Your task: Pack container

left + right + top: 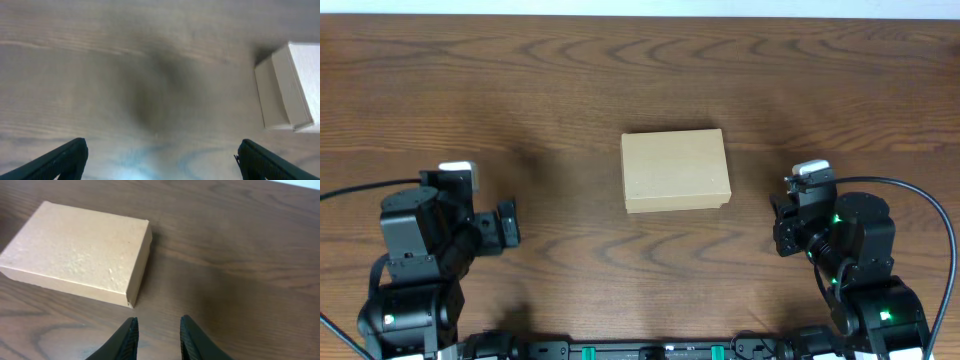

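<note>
container position: container (675,170) lies flat mid-table (520,80), between the two arms, touching neither.
container axis: long axis runs left-right in the overhead view. It is skewed slightly, so the right end sits a bit farther from the arm bases than the left.
lid: down flat and closed. Can't tell which edge carries the hinge.
overhead only: whole box outline and both arms in one shot. Shows the box well apart from both grippers.
right wrist only: container (75,255) seen at an angle in the upper left. Shows the textured top face, one long side wall and one short end wall, with a lower corner nearest the fingers.
left wrist only: blurry view. Only a slice of the container (292,82) shows at the right edge, washed out pale. The rest is wood grain and a soft shadow.
left arm pose: folded at the near-left of the table, with the left gripper (508,225) pointing right, toward mid-table.
left jaws: left gripper (161,145) spread wide, fingers at opposite bottom corners of its view, only bare table between them.
right arm pose: folded at the near-right, with the right gripper (783,222) facing left toward the box.
right jaws: right gripper (157,325) slightly apart, a narrow gap with nothing in it, short of the box.
</note>
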Controlling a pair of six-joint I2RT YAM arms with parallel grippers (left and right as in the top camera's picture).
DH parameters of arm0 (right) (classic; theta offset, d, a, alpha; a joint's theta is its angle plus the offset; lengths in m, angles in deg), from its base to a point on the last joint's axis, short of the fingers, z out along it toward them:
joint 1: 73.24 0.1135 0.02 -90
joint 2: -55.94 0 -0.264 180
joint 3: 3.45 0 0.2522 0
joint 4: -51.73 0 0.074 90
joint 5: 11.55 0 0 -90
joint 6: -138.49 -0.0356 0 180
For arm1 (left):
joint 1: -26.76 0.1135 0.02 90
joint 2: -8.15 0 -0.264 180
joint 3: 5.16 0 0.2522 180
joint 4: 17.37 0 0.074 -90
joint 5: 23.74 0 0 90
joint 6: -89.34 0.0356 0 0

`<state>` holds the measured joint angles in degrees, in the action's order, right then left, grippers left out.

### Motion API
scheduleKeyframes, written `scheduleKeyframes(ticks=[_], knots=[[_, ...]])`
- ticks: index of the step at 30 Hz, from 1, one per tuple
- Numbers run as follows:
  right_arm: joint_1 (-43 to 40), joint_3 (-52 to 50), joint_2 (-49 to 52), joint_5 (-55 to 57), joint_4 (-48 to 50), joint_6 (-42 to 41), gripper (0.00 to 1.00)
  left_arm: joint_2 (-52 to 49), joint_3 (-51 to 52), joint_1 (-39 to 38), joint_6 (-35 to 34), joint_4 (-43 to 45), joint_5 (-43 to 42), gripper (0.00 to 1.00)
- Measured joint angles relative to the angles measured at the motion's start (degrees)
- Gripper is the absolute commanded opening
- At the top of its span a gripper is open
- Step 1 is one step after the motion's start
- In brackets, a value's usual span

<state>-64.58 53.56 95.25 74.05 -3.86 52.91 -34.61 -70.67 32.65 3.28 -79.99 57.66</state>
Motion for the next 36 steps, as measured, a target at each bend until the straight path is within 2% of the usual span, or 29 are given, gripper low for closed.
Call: scheduleKeyframes(ticks=[2,3,4,7,8,11,16,24,26,27,30,34,36], knots=[[0.0,-0.2,0.0,0.3,0.0,0.4,0.11,0.3,1.5,0.0,-0.7,5.2,0.3,0.95],[0.0,-0.2,0.0,0.4,0.0,0.5,0.09,1.0,3.1,0.0,-0.7,8.6,0.2,0.95],[0.0,-0.2,0.0,0.5,0.0,0.9,0.09,1.9,4.9,0.0,-0.6,11.6,0.0,0.95],[0.0,-0.3,0.0,0.6,-0.3,1.3,0.22,6.3,11.3,0.0,0.5,17.2,-1.9,0.95],[0.0,-0.3,0.0,0.6,-0.3,1.5,0.23,8.0,13.3,0.0,0.7,17.6,-2.6,0.95],[0.0,-0.3,-0.1,0.8,-0.9,2.1,0.19,12.6,17.8,0.0,1.0,17.2,-4.8,0.95],[0.0,-0.7,-1.6,1.0,-2.4,2.1,0.20,18.0,20.3,0.0,1.3,17.0,-7.3,0.96],[0.0,-7.2,-11.3,1.5,-3.4,-0.9,0.23,20.8,20.3,0.0,2.5,16.9,-8.2,0.95],[0.0,-8.9,-14.2,1.2,-3.6,-1.7,0.29,20.8,20.3,0.0,2.5,16.9,-8.4,0.96],[0.0,-9.2,-15.2,1.2,-3.6,-2.1,0.36,20.8,20.3,0.0,2.5,16.7,-8.5,0.95],[0.0,-9.3,-18.4,0.2,-3.0,-2.3,0.44,20.8,20.3,0.0,2.5,15.8,-8.6,0.95],[0.0,-9.3,-19.5,-1.1,-3.0,-2.6,0.96,20.8,20.3,0.0,2.5,15.7,-8.6,0.95],[0.0,-9.3,-19.5,-1.4,-2.9,-2.4,0.99,20.8,20.3,0.0,2.5,15.4,-8.6,0.95]])
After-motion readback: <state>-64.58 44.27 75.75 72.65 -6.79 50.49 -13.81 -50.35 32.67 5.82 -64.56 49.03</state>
